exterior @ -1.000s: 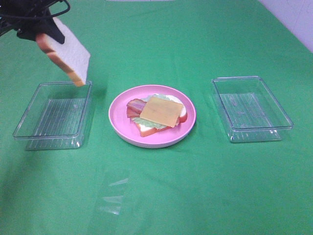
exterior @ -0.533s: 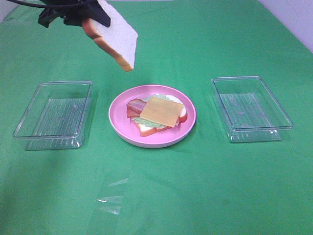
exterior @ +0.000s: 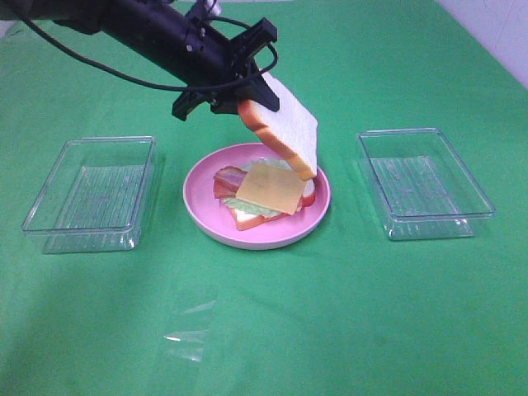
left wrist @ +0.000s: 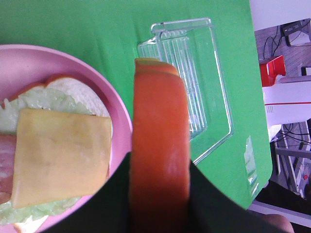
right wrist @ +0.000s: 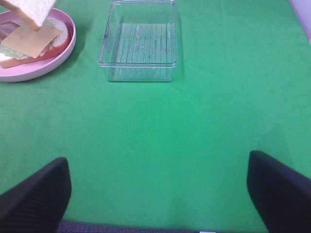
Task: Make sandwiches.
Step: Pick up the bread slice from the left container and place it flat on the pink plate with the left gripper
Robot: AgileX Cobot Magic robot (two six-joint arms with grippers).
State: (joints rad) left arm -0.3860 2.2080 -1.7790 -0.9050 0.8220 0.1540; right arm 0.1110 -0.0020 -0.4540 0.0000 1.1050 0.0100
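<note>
Hanging tilted over the far right part of the pink plate [exterior: 257, 233], the top bread slice [exterior: 285, 136] slopes from its pinched upper edge down to a lower corner just above the cheese [exterior: 273, 186]. The left gripper [exterior: 247, 95] clamps that upper edge, its fingers pressed onto the flat faces, so the slice's long axis runs steeply downward and away from the fingers. The open-faced stack below lies flat: a smooth yellow cheese square on pale green lettuce [left wrist: 34, 99], reddish bacon [exterior: 228, 179] and a white bottom slice [exterior: 247, 218]. Judging from this, the slice must level out and centre over the cheese before release. The left arm alone is near. The right gripper [right wrist: 158, 191] stands wide apart, empty, well away, on the near side of the ribbed clear tray [right wrist: 138, 41].
</note>
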